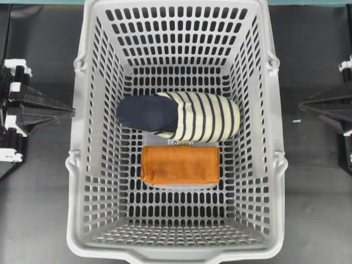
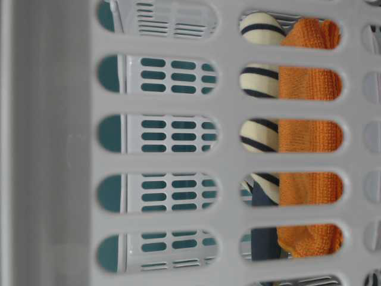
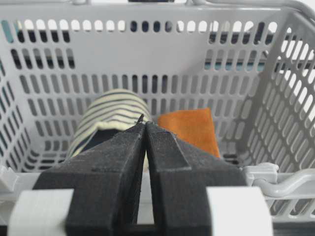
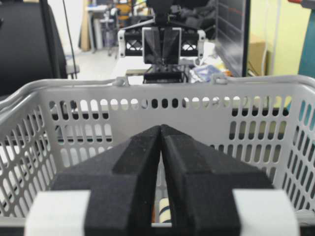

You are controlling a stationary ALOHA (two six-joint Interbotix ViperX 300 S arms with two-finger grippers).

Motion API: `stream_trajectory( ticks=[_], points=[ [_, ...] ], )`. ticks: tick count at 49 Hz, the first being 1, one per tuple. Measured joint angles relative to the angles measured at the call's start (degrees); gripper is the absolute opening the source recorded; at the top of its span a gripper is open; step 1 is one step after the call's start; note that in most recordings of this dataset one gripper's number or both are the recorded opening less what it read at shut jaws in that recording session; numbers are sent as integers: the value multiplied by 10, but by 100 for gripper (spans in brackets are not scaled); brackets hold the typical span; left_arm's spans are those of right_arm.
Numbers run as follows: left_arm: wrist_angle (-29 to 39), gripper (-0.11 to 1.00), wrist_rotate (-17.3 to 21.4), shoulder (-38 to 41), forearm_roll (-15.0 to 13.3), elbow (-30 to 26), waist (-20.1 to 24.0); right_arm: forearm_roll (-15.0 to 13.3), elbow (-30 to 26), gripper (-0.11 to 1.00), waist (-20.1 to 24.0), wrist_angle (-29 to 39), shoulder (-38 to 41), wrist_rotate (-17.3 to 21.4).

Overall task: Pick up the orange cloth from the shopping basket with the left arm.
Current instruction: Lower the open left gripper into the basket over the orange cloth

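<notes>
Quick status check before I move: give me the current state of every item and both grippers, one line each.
Rust-orange folded terry cloth: flat on the basket floor, not gripped.
Navy and cream striped slipper: lying on its sole beside the cloth, edges apparently touching.
Light grey slotted plastic shopping basket: upright, holding both.
Left gripper: shut, empty, outside the basket rim.
Right gripper: shut, empty, outside the opposite rim.

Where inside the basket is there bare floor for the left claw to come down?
Bare floor lies between the orange cloth and the shopping basket's near wall, and between the slipper and the far wall. Mid-floor is crowded: slipper and cloth sit edge to edge. Left claw is shut outside.
</notes>
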Motion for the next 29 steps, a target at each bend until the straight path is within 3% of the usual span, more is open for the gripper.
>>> stream_trajectory(
  ticks=[6, 16, 29],
  points=[
    [52, 0, -25, 0, 16, -38, -3, 3, -1, 0, 6, 0, -4, 9],
    [253, 0, -57, 18, 21, -165, -15, 7, -3, 0, 11, 0, -22, 34],
    [485, 0, -58, 137, 21, -350, -32, 8, -3, 0, 11, 18, -22, 42]
  ],
)
